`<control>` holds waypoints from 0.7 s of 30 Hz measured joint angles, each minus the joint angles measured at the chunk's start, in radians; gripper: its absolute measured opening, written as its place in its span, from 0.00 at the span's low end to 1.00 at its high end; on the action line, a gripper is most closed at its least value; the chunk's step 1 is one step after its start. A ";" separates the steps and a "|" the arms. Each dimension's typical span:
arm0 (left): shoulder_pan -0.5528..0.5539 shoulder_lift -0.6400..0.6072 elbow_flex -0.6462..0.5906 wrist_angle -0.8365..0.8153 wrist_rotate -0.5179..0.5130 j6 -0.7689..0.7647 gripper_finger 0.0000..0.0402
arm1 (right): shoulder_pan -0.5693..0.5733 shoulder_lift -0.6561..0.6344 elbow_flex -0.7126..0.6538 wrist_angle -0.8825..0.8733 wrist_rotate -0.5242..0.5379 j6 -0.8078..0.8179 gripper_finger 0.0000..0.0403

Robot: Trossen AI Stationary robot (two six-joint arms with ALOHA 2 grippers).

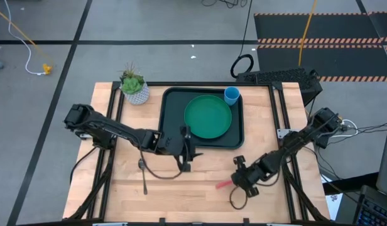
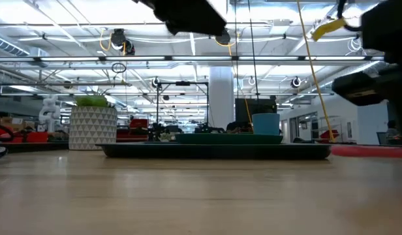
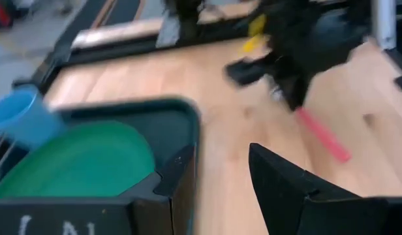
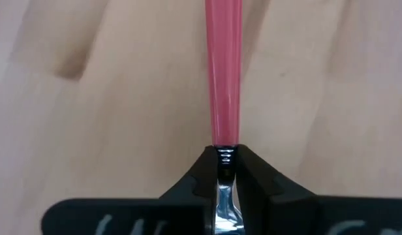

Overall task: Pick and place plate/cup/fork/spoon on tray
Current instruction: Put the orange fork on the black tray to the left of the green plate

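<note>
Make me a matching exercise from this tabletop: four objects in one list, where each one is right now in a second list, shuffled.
1. plate
2. cup
3. fork
4. spoon

A. bare wood, near the left arm
B. gripped by the right gripper
C. middle of the tray
D. a far corner of the tray

Pairs: 1-C, 2-D, 3-B, 4-A

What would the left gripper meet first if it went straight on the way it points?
Probably nothing soon: the left gripper faces bare table beside the tray rim; farther on, perhaps the right arm.
</note>
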 joint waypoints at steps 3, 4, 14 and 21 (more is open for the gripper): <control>-0.019 0.041 0.000 0.061 0.000 0.034 0.38 | -0.054 0.000 0.015 -0.004 -0.006 -0.046 0.05; -0.024 0.056 0.000 0.088 0.000 0.034 0.40 | -0.070 0.000 0.024 -0.003 -0.014 -0.065 0.05; -0.069 0.155 0.000 0.204 -0.088 0.025 0.69 | -0.223 0.000 0.134 -0.102 -0.017 -0.108 0.05; -0.078 0.168 0.000 0.195 -0.126 -0.015 0.83 | -0.312 0.000 0.193 -0.189 0.066 -0.113 0.05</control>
